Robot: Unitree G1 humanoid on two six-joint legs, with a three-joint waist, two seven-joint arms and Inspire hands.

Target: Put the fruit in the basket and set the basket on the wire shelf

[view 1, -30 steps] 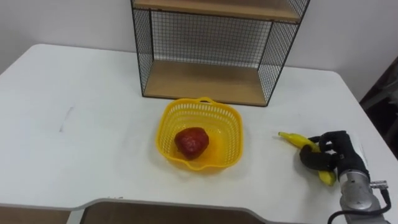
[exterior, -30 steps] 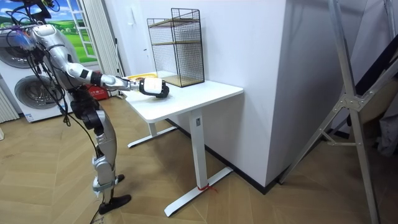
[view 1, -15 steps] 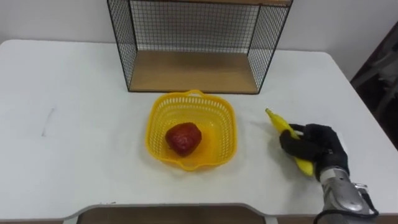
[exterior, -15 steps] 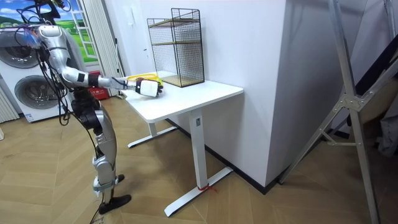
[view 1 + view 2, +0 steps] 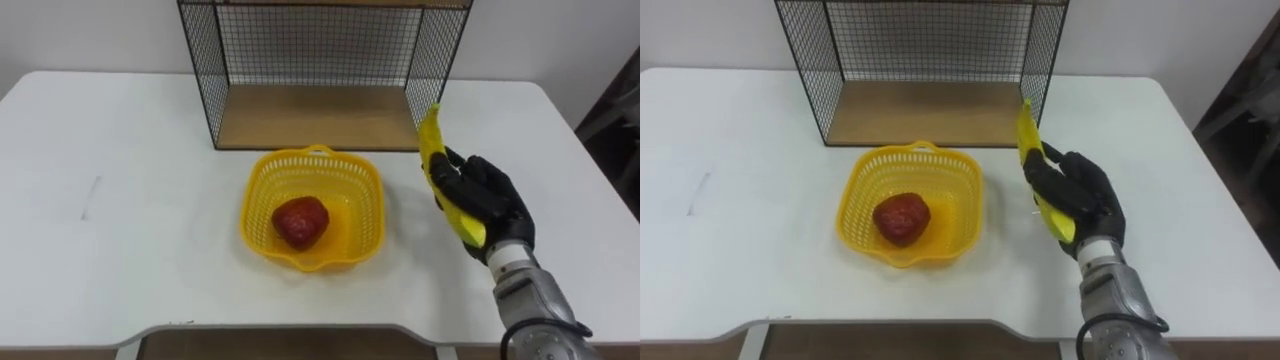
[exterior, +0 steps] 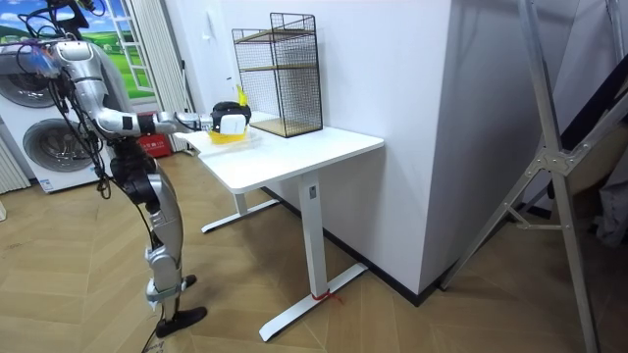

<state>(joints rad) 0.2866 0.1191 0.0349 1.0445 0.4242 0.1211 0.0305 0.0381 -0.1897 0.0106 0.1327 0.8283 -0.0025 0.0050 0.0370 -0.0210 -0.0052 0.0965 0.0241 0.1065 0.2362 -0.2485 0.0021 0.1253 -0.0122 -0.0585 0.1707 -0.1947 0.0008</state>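
- Left eye view: right hand (image 5: pixel 487 197) grips a banana (image 5: pixel 431 145) upright above the bench (image 5: pixel 130 200), just right of the yellow basket (image 5: pixel 262 190).
- A red fruit (image 5: pixel 300 222) already lies in the basket.
- Left to do: banana in, then basket onto the wire shelf (image 5: pixel 310 115).

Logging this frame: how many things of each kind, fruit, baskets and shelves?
Fruit: 2, a red fruit in the basket and a banana held by the right hand
Baskets: 1
Wire shelves: 1
Total: 4
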